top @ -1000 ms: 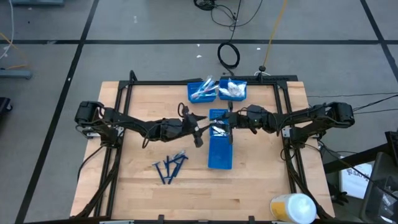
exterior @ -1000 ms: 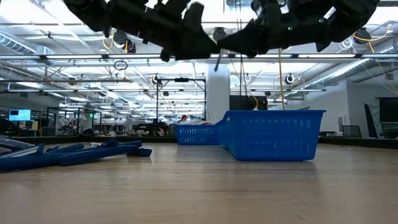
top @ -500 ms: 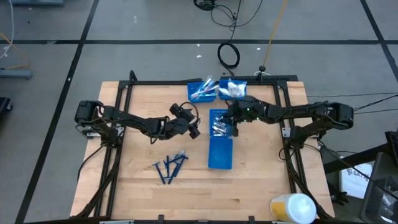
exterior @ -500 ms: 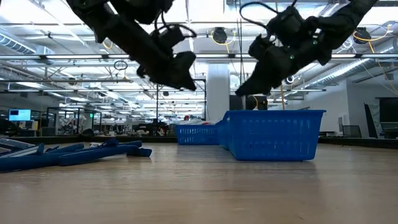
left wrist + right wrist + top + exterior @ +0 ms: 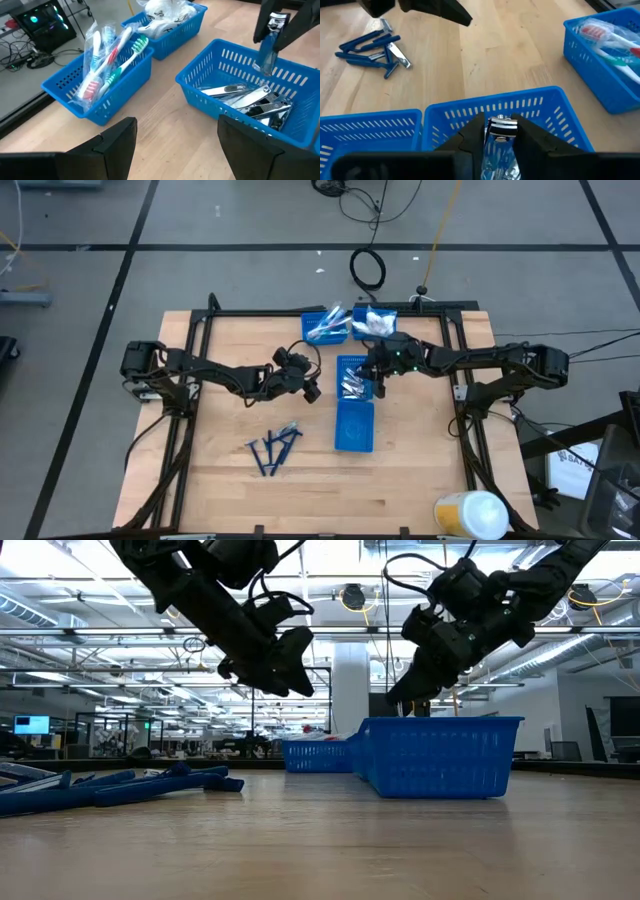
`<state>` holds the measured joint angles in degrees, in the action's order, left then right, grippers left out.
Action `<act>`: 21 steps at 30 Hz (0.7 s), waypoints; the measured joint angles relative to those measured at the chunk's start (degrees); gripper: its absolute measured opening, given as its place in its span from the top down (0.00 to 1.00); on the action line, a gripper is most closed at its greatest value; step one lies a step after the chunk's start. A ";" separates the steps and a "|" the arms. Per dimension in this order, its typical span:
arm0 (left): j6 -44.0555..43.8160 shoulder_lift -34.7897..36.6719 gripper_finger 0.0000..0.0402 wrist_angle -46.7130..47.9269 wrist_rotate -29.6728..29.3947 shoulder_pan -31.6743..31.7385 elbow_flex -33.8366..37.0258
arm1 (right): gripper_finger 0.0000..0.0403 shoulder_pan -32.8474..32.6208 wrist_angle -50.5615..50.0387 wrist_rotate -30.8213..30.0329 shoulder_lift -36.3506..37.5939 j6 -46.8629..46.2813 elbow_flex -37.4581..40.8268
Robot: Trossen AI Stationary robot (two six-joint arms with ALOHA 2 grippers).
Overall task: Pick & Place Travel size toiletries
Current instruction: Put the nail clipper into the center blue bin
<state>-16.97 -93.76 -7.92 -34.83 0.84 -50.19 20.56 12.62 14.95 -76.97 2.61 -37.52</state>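
My right gripper (image 5: 377, 379) hovers over the far end of a blue bin (image 5: 337, 380) and is shut on a silvery nail clipper in a clear wrapper (image 5: 501, 129). Several more silvery clippers (image 5: 250, 97) lie on that bin's floor. My left gripper (image 5: 308, 386) is open in the air just left of the bin, touching nothing. A pile of dark blue razors (image 5: 275, 448) lies flat on the table toward its near side, with one more silvery clipper (image 5: 397, 54) among them. My right gripper pinches the wrapped clipper's upper end (image 5: 501, 123) between its two fingers, which slant down from the table's right. The clipper hangs below the fingers (image 5: 267, 50), lifted clear above the bin's clippers.
A second blue bin (image 5: 353, 442) adjoins the first on its near side. At the table's far edge stand a bin of toothbrushes (image 5: 325, 326) and a bin of white packets (image 5: 374, 323). Bare wood lies around the razors.
A second ago both grippers were close together high over the bin. My left gripper has drawn back toward the table's left and come lower. My right gripper has moved toward the bin's far end and come down, still holding the clipper.
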 joint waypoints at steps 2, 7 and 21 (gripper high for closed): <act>-0.02 0.00 0.33 0.00 0.02 0.00 0.00 | 0.75 0.00 -0.04 -0.01 0.00 -0.31 0.00; 0.15 0.00 0.33 0.61 0.06 0.00 0.00 | 0.60 -0.02 0.00 -0.07 0.00 -1.22 0.00; -9.32 0.02 0.33 26.25 30.45 -3.47 0.00 | 0.41 -0.02 3.04 0.09 0.00 -1.95 -0.02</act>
<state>-26.29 -93.73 18.33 -4.38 -2.63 -50.19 20.53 15.66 15.05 -76.97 0.67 -37.54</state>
